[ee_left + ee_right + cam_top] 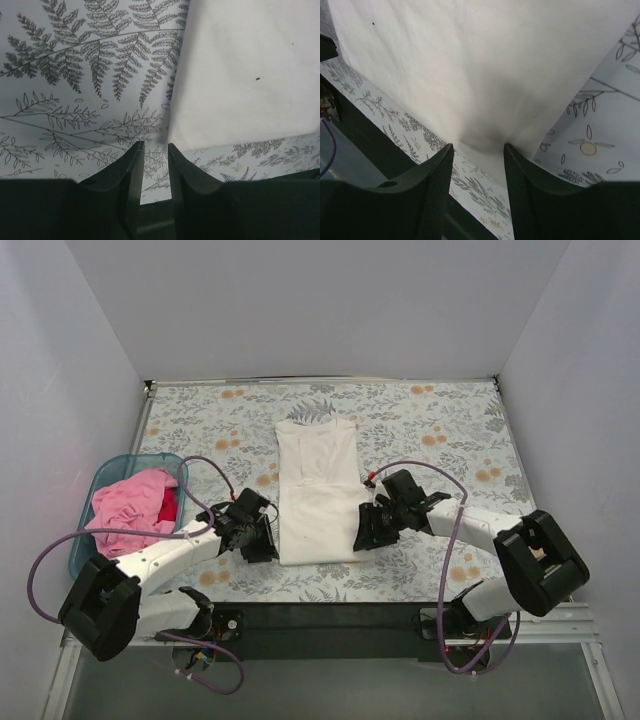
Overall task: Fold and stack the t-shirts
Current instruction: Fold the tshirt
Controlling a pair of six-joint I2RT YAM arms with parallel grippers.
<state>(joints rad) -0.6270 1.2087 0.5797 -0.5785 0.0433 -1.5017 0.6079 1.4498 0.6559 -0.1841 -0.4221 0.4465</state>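
a: left gripper (155,145) first, what's it doing?
b: fingers drawn close with only a thin gap and nothing between them, tips just off the near left corner of the white t-shirt (245,75). i'd guess it's lined up to take that corner
a: and the right gripper (478,146)?
b: partly open, with the shirt's near right corner lying between the fingers, not pinched. 2 arms at 2 hem corners reads to me as setting up to lift the hem and fold it toward the collar
a: where does the shirt lie?
b: in the middle of the table (430,430), already narrowed into 1 long strip, collar at the far end
a: anything around it?
b: the pink t-shirt (130,502) is heaped in the teal basket (140,456) at the left, well apart, beside something red (170,508). purple cables (40,570) loop off each arm, and the right one comes near the shirt's edge. otherwise i see nothing blocking the fold
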